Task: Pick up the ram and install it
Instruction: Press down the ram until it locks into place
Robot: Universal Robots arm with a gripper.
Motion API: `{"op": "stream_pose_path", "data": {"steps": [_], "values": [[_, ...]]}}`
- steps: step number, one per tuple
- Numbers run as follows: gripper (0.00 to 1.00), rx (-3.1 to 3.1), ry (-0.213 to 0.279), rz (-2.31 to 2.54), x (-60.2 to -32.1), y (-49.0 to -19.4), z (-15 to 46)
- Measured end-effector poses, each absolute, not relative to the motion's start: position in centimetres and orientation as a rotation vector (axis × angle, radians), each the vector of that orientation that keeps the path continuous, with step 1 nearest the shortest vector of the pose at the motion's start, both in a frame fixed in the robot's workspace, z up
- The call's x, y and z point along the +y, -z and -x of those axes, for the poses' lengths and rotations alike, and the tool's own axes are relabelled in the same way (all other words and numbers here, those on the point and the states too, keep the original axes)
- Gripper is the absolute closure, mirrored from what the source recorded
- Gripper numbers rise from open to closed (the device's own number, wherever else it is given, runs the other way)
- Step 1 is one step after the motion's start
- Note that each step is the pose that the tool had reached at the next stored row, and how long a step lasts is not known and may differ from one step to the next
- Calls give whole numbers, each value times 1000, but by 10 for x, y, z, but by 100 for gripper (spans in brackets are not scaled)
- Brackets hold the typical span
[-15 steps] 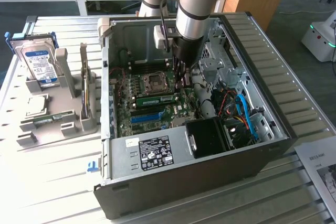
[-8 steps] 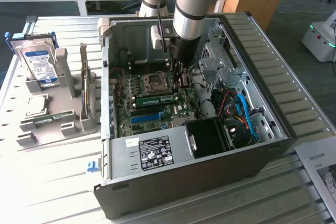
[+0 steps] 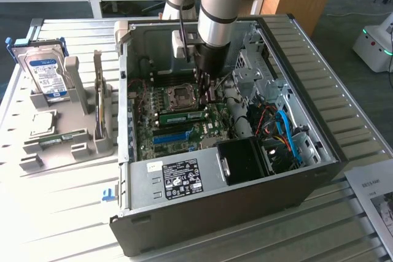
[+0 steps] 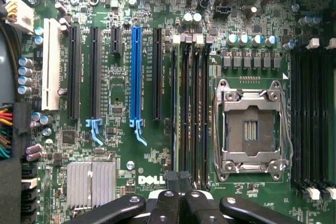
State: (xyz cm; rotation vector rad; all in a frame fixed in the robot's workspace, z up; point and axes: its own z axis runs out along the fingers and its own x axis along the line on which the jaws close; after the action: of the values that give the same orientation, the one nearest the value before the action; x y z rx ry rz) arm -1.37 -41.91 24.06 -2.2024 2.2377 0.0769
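One open computer case lies on the slatted table, its motherboard exposed. The arm's fingers are pressed together with nothing between them, poised above the memory slots beside the single empty CPU socket. One ram stick — green, with a white label — lies seated in a slot on the board, just below the socket in the exterior view. Among the expansion slots the wrist view shows one blue slot. To the exterior view's left, grey holders carry one blue-labelled hard drive, one upright card and one small green stick — right beside the case.
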Motion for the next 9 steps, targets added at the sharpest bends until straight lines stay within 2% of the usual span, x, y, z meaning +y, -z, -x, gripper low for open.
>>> {"op": "stream_pose_path", "data": {"steps": [9], "values": [[90, 2232, -64, 2197, -419, -241, 28]]}}
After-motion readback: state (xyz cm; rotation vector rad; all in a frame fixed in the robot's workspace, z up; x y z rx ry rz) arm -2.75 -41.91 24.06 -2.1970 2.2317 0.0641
